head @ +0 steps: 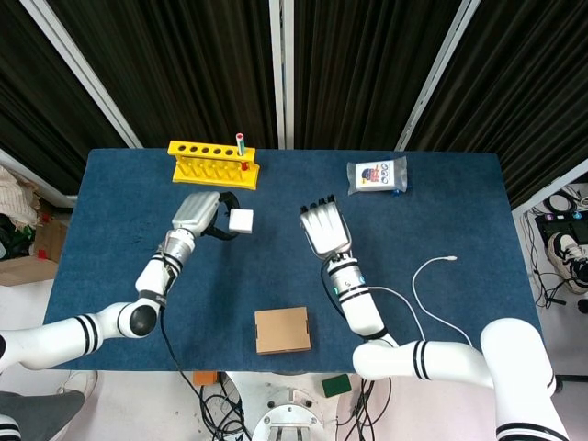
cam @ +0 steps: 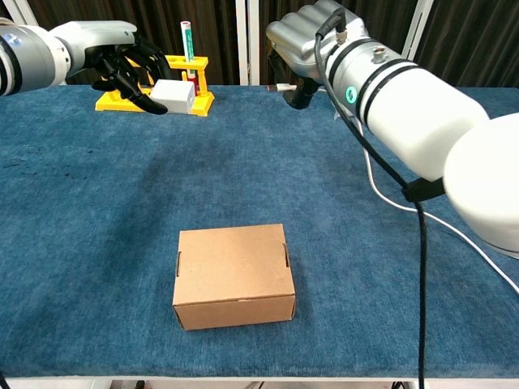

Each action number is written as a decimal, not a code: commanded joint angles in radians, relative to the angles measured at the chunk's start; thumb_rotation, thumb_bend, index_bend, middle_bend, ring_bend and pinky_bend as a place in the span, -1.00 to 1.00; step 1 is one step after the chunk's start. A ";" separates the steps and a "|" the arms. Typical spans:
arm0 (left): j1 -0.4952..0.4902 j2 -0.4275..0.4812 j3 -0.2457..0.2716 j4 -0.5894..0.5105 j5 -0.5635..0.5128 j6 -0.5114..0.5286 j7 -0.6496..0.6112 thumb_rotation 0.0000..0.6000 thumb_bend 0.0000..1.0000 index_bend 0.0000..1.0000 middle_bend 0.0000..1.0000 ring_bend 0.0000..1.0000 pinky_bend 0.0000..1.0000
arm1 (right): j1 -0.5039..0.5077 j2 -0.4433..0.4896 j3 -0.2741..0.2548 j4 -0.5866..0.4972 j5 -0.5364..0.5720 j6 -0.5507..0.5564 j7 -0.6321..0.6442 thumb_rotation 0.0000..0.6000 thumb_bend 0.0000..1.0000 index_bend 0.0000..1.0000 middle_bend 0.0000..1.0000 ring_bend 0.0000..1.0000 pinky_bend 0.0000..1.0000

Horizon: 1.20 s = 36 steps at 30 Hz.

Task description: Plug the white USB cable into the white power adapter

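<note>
My left hand holds the white power adapter in its fingers, lifted above the blue table. To its right my right hand grips the plug end of the white USB cable, whose tip points left toward the adapter. A gap separates plug and adapter. The cable trails back along my right arm and loops on the table, its free end lying at the right.
A brown cardboard box sits near the table's front edge. A yellow test-tube rack with one tube stands at the back left. A packet in clear wrap lies at the back right.
</note>
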 commanded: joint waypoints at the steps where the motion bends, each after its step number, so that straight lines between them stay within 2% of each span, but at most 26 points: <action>1: -0.020 0.011 -0.002 -0.025 -0.034 0.009 0.026 1.00 -0.33 0.36 0.13 0.42 0.82 | 0.015 -0.017 0.006 0.022 0.006 0.004 -0.014 1.00 0.66 0.22 0.22 -0.01 -0.05; 15: -0.072 0.038 -0.013 -0.088 -0.136 0.019 0.037 1.00 -0.33 0.36 0.14 0.42 0.82 | 0.064 -0.079 0.042 0.080 0.014 0.000 0.002 1.00 0.66 0.23 0.23 0.01 -0.04; 36: -0.121 0.030 0.008 -0.127 -0.180 0.090 0.090 1.00 -0.33 0.36 0.14 0.43 0.82 | 0.091 -0.105 0.082 0.093 0.050 0.005 0.020 1.00 0.66 0.25 0.24 0.04 -0.03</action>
